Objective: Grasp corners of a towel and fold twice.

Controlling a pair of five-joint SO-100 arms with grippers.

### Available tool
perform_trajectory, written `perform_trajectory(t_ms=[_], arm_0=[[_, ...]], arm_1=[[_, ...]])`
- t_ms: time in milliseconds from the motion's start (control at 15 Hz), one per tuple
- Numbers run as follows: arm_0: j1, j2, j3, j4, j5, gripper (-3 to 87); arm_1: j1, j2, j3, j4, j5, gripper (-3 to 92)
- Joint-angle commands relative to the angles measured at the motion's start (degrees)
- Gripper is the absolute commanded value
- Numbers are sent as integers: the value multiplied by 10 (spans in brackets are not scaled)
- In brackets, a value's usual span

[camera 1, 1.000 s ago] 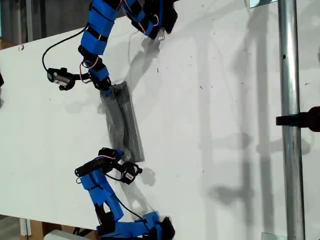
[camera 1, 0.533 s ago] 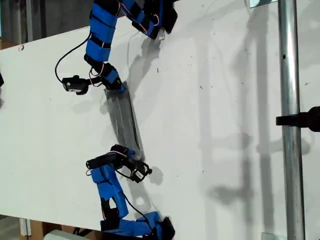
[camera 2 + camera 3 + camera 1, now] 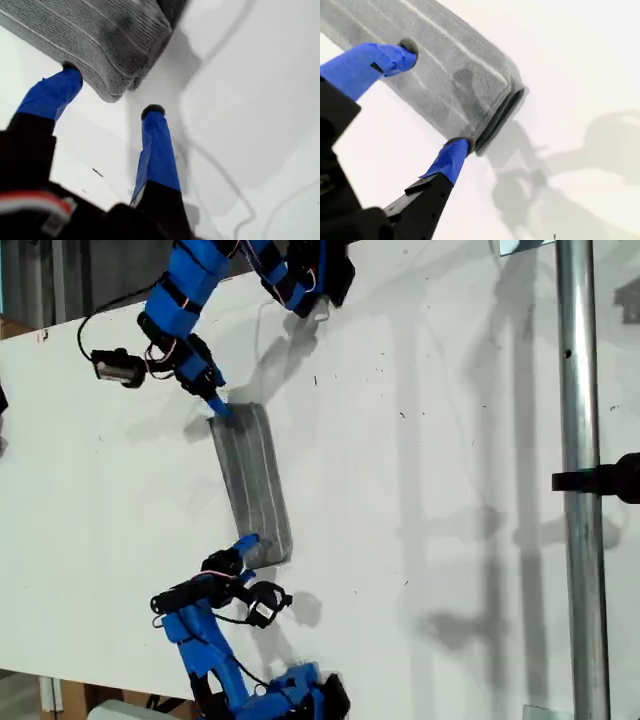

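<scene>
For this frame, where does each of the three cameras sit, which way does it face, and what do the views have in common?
Exterior view: overhead, looking down on the white table, both blue arms and the folded towel between them.
First wrist view: on my first gripper, looking along its open jaws at a rounded folded end of the towel.
Second wrist view: on my second gripper, looking along its open jaws, which straddle a towel end showing stacked layers.
Shared: all three show the grey striped towel on the white table; which arm is which is unclear.

Grey towel (image 3: 255, 485) with pale stripes; white table (image 3: 430, 490).
</scene>
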Motion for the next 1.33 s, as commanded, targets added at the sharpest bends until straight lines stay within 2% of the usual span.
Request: perform_trajectory(t_ms=[0, 133, 200, 267, 333, 400, 467, 533, 667, 933, 1000, 1267], arm_0=[[-30, 113, 93, -48, -13, 312], [-20, 189, 185, -117, 11, 292], [-13, 239, 243, -152, 27, 267], [-11, 294, 313, -182, 35, 233], [-11, 357, 401, -219, 32, 190], [-4, 439, 509, -273, 25, 109], [16, 533, 622, -345, 17, -8], [39, 629, 713, -379, -5, -26], [53, 784, 819, -373, -25, -26], [40, 1200, 952, -269, -3, -26], [39, 1186, 954, -274, -1, -26], [35, 1194, 969, -272, -4, -26]], arm_1=[[66, 101, 62, -4, 24, 289], [105, 159, 149, -25, 46, 263], [120, 188, 191, -33, 51, 216], [138, 219, 228, -32, 63, 212], [149, 254, 262, -29, 64, 279], [150, 295, 291, -29, 64, 343], [135, 339, 313, -40, 61, 363], [116, 368, 325, -58, 61, 386], [78, 337, 322, -128, 60, 438], [30, 83, 264, -298, 58, 452], [21, 5, 226, -313, 48, 453], [-52, -195, 27, -287, 12, 434]])
